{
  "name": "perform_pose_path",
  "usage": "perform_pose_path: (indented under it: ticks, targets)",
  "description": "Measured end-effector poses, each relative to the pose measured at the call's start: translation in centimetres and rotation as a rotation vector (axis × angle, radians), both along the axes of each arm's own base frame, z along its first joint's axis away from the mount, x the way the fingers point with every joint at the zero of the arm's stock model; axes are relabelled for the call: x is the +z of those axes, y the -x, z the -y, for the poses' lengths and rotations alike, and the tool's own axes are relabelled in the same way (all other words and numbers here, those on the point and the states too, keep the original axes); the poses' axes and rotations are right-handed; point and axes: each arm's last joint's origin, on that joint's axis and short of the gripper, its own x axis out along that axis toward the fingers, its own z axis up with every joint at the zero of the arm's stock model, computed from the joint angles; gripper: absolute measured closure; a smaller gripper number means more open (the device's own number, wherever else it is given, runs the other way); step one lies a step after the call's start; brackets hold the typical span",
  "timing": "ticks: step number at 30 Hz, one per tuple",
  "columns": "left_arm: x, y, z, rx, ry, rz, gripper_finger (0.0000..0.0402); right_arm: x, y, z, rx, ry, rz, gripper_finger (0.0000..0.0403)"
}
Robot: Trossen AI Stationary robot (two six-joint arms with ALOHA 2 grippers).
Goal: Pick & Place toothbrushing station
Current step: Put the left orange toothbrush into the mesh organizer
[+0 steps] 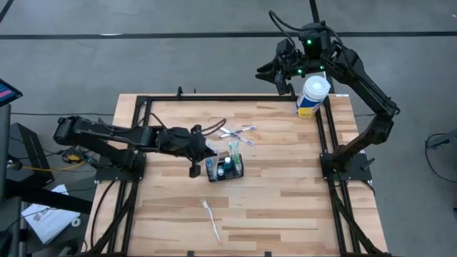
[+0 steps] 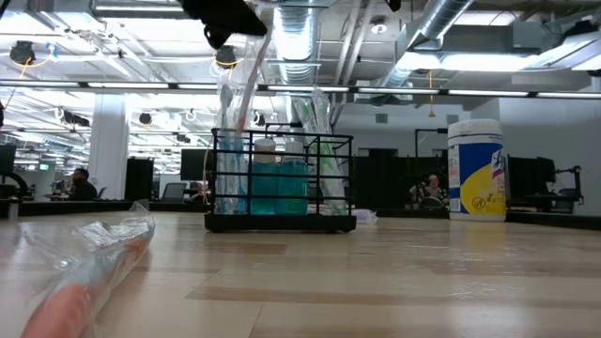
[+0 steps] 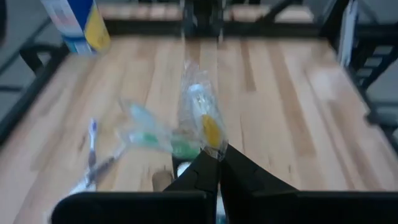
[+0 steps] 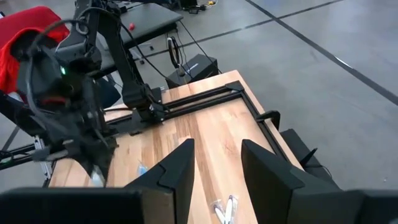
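The toothbrushing station, a black wire-mesh basket, stands on its base mid-table and holds a teal bottle and green wrapped toothbrushes. My left gripper hangs over the basket's left side, shut on a clear-wrapped toothbrush. My right gripper is open and empty, high over the table's far right corner. My left gripper pinches the wrapped toothbrush between its two fingers at the upper end, by an orange part of the package. The fingers come from above. The toothbrush hangs nearly upright below them, its lower part inside the basket's left compartment.
A white-and-yellow wipes tub stands at the far right. Loose wrapped toothbrushes lie beyond the basket, and another lies near the front edge. Black frame rails border the table.
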Motion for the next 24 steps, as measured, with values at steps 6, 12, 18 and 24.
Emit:
perform_pose_path:
  ticks: [6, 12, 18, 24]
  targets:
    - [1.9, 1.4, -1.2, 0.050, 0.019, 0.088, 0.0401, 0.1, -0.1, 0.0, 0.002, 0.006, 0.010, 0.0280]
    - [1.0, 1.2, -1.3, 0.022, 0.037, 0.043, 0.0401, 0.2, -0.1, 0.0, 0.003, 0.011, 0.019, 0.0279]
    - [-0.6, 1.3, -0.6, -0.003, 0.072, -0.014, 0.0401, 0.0, 0.0, 0.0, 0.003, -0.002, 0.000, 0.0279]
    - [-1.8, 1.6, -0.2, 0.003, 0.058, -0.037, 0.0401, 0.0, 0.0, 0.0, 0.003, -0.003, -0.001, 0.0279]
